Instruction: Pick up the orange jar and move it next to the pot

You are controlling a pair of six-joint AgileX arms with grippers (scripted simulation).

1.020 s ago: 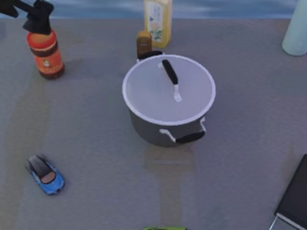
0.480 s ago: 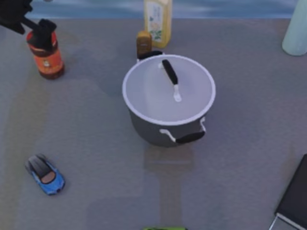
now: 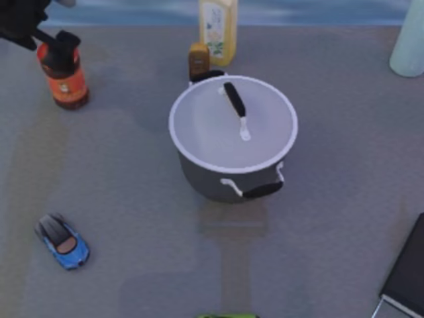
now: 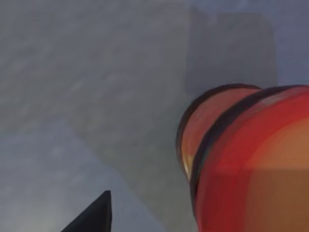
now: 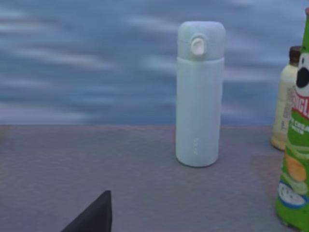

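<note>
Our left claw point(image 3: 58, 41) sits over the orange jar's point(image 3: 64, 76) red lid; we cannot tell whether it grips. The jar, with orange label, pale emblem and dark brown base, stands upright on the surface point(image 3: 132, 199), well left of the pot point(image 3: 232, 136).

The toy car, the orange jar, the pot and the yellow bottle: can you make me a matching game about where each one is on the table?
Things:
1. orange jar
2. pot
3. toy car
4. yellow bottle

Places, by the top view:
A. middle of the table
B. near left corner
C. far edge, just behind the pot
D. far left, under the left gripper

Pairs: 1-D, 2-A, 3-B, 4-C
</note>
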